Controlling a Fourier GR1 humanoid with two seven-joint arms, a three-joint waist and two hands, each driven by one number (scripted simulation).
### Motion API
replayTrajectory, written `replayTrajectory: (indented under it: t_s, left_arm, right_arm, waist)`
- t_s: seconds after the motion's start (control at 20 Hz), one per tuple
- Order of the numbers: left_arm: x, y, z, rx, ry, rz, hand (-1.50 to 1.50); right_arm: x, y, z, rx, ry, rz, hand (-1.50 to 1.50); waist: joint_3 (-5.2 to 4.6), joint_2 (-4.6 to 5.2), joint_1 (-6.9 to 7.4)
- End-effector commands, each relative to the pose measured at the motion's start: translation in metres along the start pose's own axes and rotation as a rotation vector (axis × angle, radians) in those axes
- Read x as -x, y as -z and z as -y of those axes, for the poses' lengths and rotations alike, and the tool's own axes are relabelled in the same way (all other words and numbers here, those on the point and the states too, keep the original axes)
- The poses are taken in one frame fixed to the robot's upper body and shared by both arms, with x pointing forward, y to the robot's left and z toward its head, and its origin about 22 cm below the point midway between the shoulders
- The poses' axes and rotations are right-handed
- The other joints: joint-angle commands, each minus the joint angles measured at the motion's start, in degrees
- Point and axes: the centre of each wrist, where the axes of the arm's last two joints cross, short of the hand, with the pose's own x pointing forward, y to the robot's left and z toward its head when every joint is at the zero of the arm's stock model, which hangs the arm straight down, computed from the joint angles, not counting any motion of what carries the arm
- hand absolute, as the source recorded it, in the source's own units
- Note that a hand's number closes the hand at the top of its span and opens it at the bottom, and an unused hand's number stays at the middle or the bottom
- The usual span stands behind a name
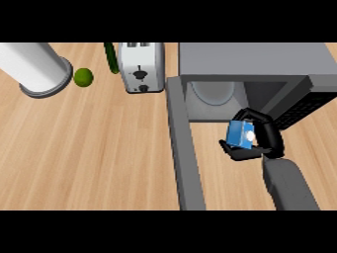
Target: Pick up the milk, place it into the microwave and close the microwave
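Wooden counter (91, 148), white cylinder (26, 66), lime (83, 77), toaster (142, 66), open microwave (266, 64) resting on it

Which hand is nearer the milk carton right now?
Right. The right hand is curled round the milk carton, in front of the open microwave. The left hand is not in view.

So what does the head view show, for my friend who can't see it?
The robot's right hand holds a blue milk carton just in front of the open microwave, whose door swings out toward the robot. A toaster, a lime and a white cylinder stand to the left.
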Motion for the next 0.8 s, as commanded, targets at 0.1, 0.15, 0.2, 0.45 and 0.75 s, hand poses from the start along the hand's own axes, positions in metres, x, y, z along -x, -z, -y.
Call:
replayTrajectory:
  t_s: [0.1,0.15,0.2,0.45,0.75]
  left_arm:
    - [-0.001,-0.011,-0.002,0.011,-0.053,0.051,-1.5]
    - [-0.016,0.003,-0.007,0.015,-0.039,0.024,-1.5]
    - [-0.003,0.014,0.001,0.017,-0.04,0.044,-1.5]
    - [-0.008,-0.001,0.002,0.037,-0.029,0.044,-1.5]
    - [-0.004,0.005,-0.018,0.034,-0.022,0.043,-1.5]
  right_arm:
    - [-0.025,0.046,-0.031,0.012,-0.032,0.005,1.5]
    - [-0.042,0.056,-0.029,0.005,-0.045,0.015,1.5]
    - [-0.037,0.06,-0.023,0.013,-0.072,0.022,1.5]
    - [-0.041,0.105,-0.025,0.027,-0.234,-0.013,1.5]
    - [-0.038,0.135,-0.051,0.011,-0.361,-0.059,1.5]
  waist:
    - [0.0,0.06,0.79]
    - [0.01,0.04,0.17]
    - [0.03,0.22,0.17]
    - [0.05,0.5,1.56]
    - [0.05,0.8,2.4]
